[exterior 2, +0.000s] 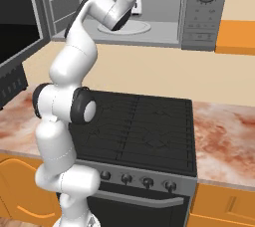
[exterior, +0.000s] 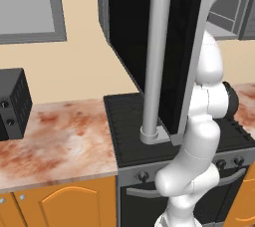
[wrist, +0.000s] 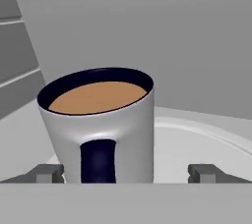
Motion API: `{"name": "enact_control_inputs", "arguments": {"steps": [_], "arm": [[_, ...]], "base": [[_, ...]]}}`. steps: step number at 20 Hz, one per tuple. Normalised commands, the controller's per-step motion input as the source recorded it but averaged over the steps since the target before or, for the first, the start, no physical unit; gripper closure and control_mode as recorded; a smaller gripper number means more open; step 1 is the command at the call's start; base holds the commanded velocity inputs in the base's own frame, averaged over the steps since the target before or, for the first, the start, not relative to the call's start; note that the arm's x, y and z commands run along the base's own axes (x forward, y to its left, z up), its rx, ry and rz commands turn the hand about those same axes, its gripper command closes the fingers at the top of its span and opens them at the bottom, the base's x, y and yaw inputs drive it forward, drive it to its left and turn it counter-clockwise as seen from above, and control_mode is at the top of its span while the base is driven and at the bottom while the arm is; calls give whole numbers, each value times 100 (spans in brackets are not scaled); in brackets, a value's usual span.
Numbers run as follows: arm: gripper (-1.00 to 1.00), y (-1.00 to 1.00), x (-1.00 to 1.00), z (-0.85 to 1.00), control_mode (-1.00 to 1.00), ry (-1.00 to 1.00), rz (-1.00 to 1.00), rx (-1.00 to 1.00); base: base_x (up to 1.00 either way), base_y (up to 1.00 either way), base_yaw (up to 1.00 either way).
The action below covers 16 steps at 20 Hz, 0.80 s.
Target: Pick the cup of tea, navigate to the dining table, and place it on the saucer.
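The cup of tea (wrist: 98, 115), a grey mug with a dark rim and brown liquid, stands upright on the microwave's round turntable plate (wrist: 202, 142). Its dark handle faces the hand camera. My gripper (wrist: 127, 174) is open. Its fingertips (wrist: 47, 173) stand on either side of the mug's lower part, apart from it, and the mug sits nearer the left tip. In the right base view my arm (exterior 2: 74, 52) reaches up into the open microwave (exterior 2: 204, 12) above the stove. The dining table and the saucer are out of view.
The microwave's black door (exterior: 149, 32) hangs open to the left and blocks much of the left base view. Below lie the black stove (exterior 2: 144, 126) and the reddish marble wall counter (exterior: 55, 141), with a black box-like appliance (exterior: 12, 104) on it.
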Motion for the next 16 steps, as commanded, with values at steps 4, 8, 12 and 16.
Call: {"name": "enact_control_inputs", "arguments": {"steps": [4,8,12,16], "arm": [[100,-1,0,0,-100,0,10,0],[100,-1,-4,0,-100,0,8,0],[100,-15,-18,0,-100,0,6,0],[100,-9,-54,2,-100,0,4,0]], "base": [[0,0,0],[0,0,0],[0,0,0],[0,0,0]]}}
